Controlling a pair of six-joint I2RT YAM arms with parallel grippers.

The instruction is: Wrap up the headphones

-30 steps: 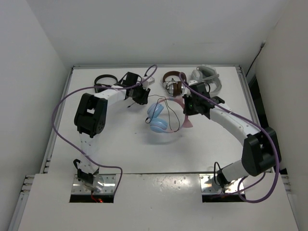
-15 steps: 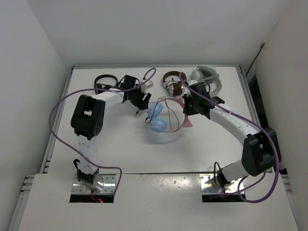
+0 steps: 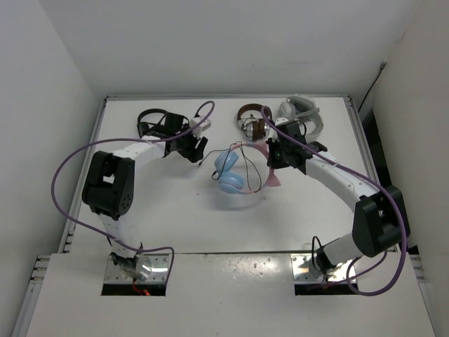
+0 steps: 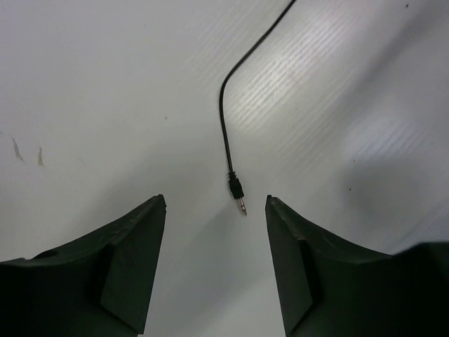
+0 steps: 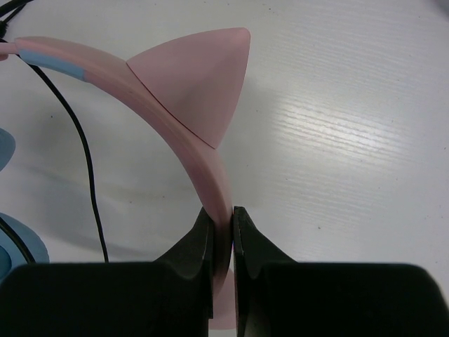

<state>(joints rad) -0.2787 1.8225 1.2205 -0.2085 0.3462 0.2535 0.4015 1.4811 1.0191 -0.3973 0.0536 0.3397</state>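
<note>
The headphones are held up above mid-table: light blue ear cups [image 3: 229, 173], a pink headband [image 5: 184, 133] with a cat ear [image 5: 200, 81], and a thin dark cable [image 3: 247, 165] looped over them. My right gripper [image 5: 223, 214] is shut on the pink headband; in the top view it [image 3: 275, 159] is at the headband's right side. The cable's free end, with its jack plug [image 4: 238, 191], hangs above the table just ahead of my open, empty left gripper [image 4: 215, 210], which in the top view [image 3: 199, 149] is left of the ear cups.
An all-black pair of headphones [image 3: 151, 119] lies at the back left, near my left arm. A brown-and-silver pair [image 3: 251, 119] and a grey-white pair [image 3: 303, 112] lie at the back right, behind my right gripper.
My left arm has swung left, away from the ear cups, and its gripper now sits over the cable's plug end. The right gripper has kept its hold on the headband.
</note>
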